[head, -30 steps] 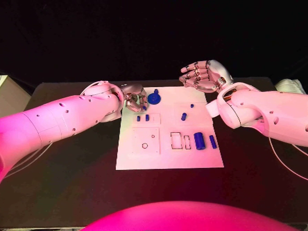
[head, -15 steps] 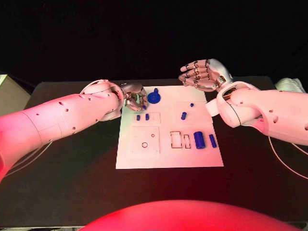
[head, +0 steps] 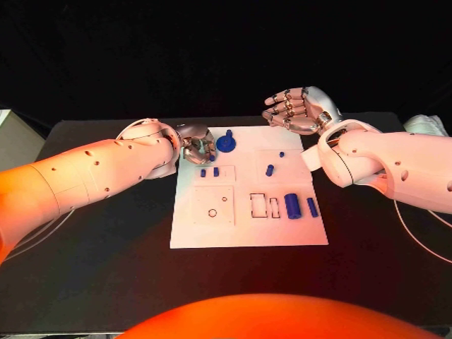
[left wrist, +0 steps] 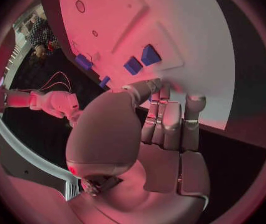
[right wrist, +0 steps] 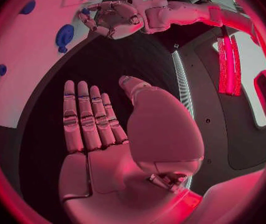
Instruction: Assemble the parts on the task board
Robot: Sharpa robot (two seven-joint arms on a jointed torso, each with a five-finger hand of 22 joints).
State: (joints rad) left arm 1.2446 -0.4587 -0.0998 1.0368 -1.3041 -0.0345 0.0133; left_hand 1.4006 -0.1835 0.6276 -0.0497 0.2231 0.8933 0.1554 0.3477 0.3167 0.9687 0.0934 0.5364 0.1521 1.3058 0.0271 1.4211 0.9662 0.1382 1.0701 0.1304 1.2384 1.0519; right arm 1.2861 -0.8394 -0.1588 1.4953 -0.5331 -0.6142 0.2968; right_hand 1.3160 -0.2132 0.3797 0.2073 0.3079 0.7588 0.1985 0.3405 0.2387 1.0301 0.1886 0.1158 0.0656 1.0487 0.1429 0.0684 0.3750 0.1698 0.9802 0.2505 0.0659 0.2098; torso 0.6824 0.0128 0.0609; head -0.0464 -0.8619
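The white task board [head: 248,226] lies in the middle of the black table. A round blue knob part [head: 226,145] stands near its far edge. Two small blue parts [head: 209,172] sit in a recess just in front of it, and two blue cylinders [head: 301,206] lie at the right. My left hand [head: 195,145] hangs over the board's far left corner beside the knob, fingers bent down toward the board [left wrist: 170,25], fingertips [left wrist: 164,92] close to the two small parts [left wrist: 141,59]; a small blue part shows between its thumb and fingertips. My right hand [head: 299,111] is raised beyond the far right corner, fingers spread and empty [right wrist: 102,134].
Two more small blue parts [head: 270,169] [head: 282,154] lie on the board's right half. Outlined slots [head: 258,205] and a small round hole [head: 212,212] mark the near half. A pale box [head: 2,138] stands off the table's left side.
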